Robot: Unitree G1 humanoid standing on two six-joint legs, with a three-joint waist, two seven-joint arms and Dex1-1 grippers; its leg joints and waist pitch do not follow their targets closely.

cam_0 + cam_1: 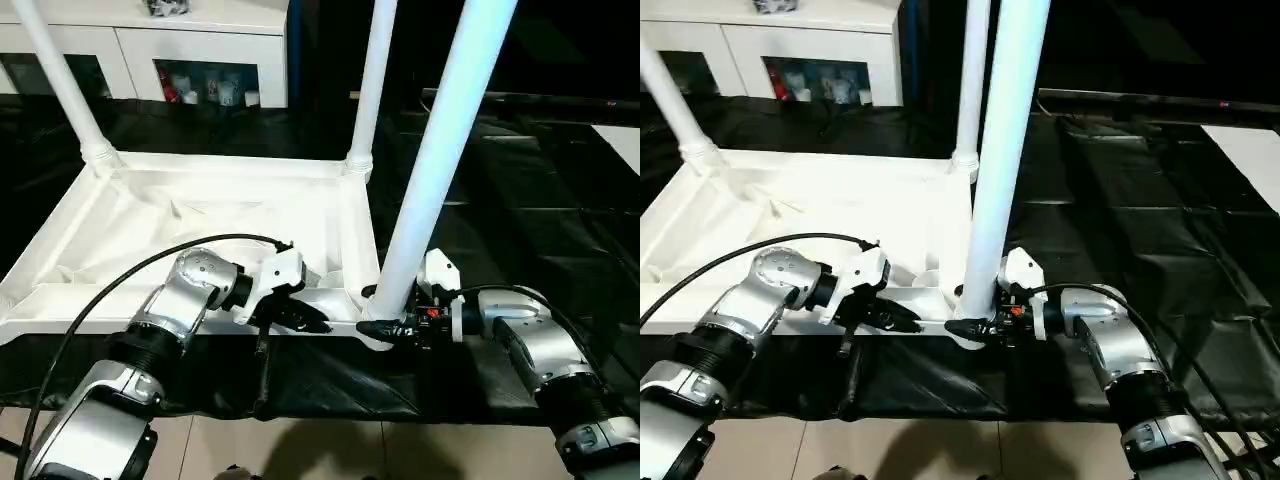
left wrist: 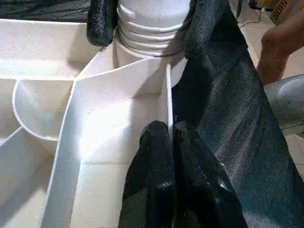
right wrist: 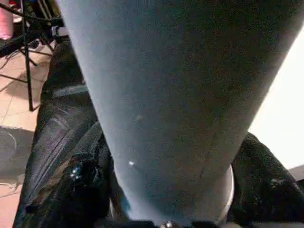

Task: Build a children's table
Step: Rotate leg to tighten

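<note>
**Right gripper clamps near leg at its socket**

The table (image 1: 200, 215) lies upside down on a black sheet (image 1: 520, 200), its near right corner between the grippers. The right gripper (image 1: 385, 325) grasps the near leg (image 1: 445, 150) at its base. The left gripper (image 2: 166, 137) is pinched on the rim wall (image 2: 167, 95) beside that socket. Three white legs stand upright.
</note>
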